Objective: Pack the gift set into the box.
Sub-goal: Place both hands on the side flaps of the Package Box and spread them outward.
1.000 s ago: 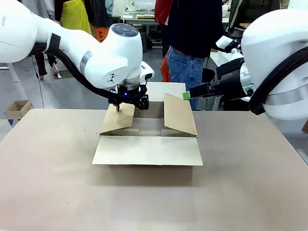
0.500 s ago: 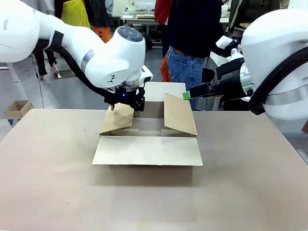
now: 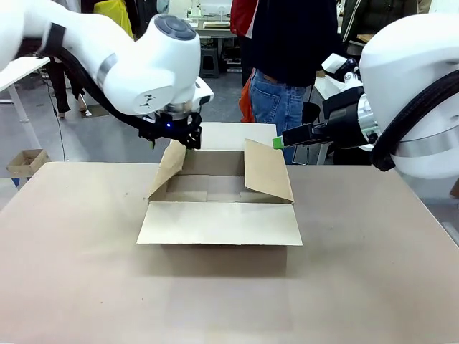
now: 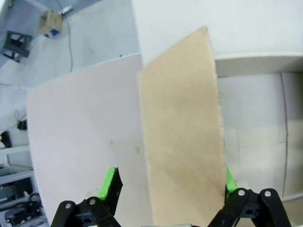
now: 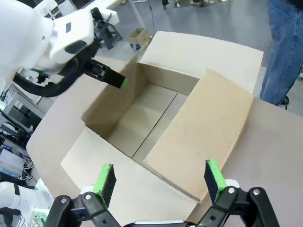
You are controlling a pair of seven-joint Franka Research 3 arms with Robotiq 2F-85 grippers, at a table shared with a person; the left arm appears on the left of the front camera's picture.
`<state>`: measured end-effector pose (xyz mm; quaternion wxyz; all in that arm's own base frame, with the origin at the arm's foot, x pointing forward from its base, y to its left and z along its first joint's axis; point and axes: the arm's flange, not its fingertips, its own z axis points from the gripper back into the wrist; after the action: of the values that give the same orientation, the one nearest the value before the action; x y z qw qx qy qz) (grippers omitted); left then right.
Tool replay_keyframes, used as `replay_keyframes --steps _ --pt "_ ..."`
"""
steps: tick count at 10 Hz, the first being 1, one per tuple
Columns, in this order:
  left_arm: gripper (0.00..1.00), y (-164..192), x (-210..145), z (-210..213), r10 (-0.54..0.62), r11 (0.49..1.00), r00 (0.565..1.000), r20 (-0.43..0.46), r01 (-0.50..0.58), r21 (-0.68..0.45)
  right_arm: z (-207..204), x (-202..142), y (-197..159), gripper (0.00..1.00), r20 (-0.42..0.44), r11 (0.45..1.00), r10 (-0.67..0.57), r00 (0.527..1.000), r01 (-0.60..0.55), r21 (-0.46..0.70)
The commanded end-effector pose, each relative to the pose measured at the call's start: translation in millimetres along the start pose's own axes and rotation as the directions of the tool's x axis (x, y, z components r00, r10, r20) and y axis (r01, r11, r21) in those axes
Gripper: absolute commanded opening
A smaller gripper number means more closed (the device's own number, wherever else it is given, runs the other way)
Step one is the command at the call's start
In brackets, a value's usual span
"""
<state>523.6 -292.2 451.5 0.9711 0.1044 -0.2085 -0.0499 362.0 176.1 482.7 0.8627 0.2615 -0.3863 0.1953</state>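
- The box (image 3: 215,190) sits near the middle of the tabletop (image 3: 373,272), a little toward the far side. Its mouth faces up and its long axis runs from the robot's left to its right.
- Its near flap (image 3: 219,223) is folded out flat toward the robot, and its far flap (image 3: 237,135) is folded out toward the person (image 3: 287,72).
- The left flap (image 3: 171,166) stands raised and tilts inward. The right flap (image 3: 267,170) slopes inward over the mouth.
- In the right wrist view, the box's floor shows a seam down the middle.
- The left arm comes in from the left with its wrist bent downward. The left hand (image 3: 176,137) points down at the top edge of the left flap.
- In the left wrist view, the fingers are spread wide and the flap's broad face runs up between them. One green pad (image 4: 228,178) lies just beside the flap's edge, but whether they touch cannot be told.
- In the front view, the left hand's fingertips are hard to make out against the dark wrist.
- The right arm reaches in level from the right. The right hand (image 3: 278,142) points toward the robot's left, above the far corner of the right flap.
- In its own wrist view, the right hand's fingers gape wide with nothing held.
- A small carton (image 3: 27,161) sits on the floor beyond the tabletop's left corner.
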Motion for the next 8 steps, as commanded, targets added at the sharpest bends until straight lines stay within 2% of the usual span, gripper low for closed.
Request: replay_keyframes --steps 1,5,8 --pt "1.00 33 -10 3 0.072 0.997 0.997 0.019 -0.072 -0.015 6 4 2 1.00 -0.016 1.000 -0.012 1.000 0.012 -0.001" --pt "1.00 117 -16 -12 0.212 0.973 0.977 -0.010 -0.212 -0.093 6 4 2 1.00 -0.016 1.000 -0.012 1.000 0.012 -0.001" --pt "1.00 182 -32 -42 0.321 0.922 0.943 -0.090 -0.332 -0.200 6 4 2 1.00 -0.016 1.000 -0.012 1.000 0.012 -0.001"
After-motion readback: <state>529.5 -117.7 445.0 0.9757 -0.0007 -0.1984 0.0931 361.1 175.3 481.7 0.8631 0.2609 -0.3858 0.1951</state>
